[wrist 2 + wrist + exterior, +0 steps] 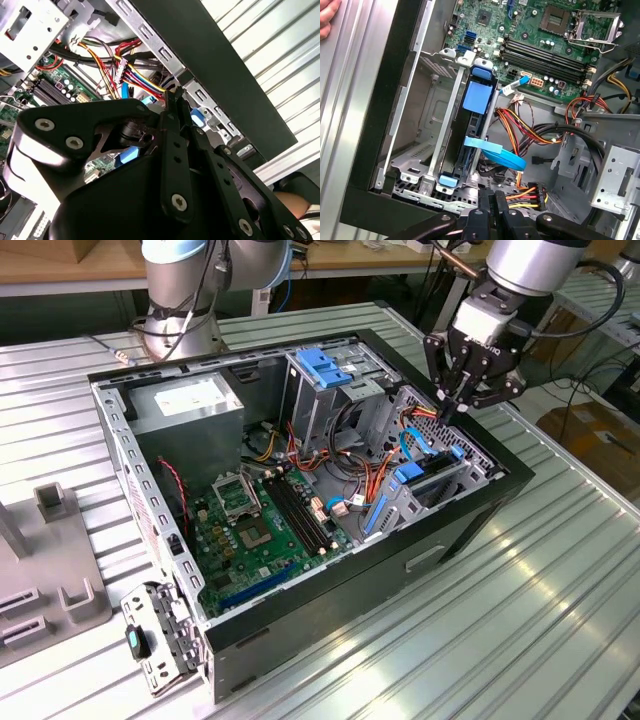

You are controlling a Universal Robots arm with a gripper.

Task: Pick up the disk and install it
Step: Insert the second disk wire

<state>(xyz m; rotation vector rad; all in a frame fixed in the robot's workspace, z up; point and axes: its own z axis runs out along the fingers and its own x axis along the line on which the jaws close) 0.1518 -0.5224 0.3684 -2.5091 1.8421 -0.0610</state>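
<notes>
- Found clenched on the power cable's connector: black two-fingered claw (452,408), tips nearly together, hanging just above the drive bay at the case corner on the exterior view's right.
- Located in that bay: flat hard disk with blue plastic frame (477,97), standing edge-on between the grey metal bay rails (447,125); label face hidden. Judged seated or nearly so; depth of seating not confirmable.
- Step in hand, judged: holding the power cable's connector by the disk bay.
- Noted just beside the bay: flat blue data cable (505,160) and red-yellow-black wire bundle (530,130), the cable crossing over the bay. Snag risk on any sideways drift.
- Bounded closely on the outer side by the black case wall (395,100); open room only upward.
- Observed by the case on the ribbed metal tabletop (520,640): a person's hand (327,20), well apart from the claw.
</notes>
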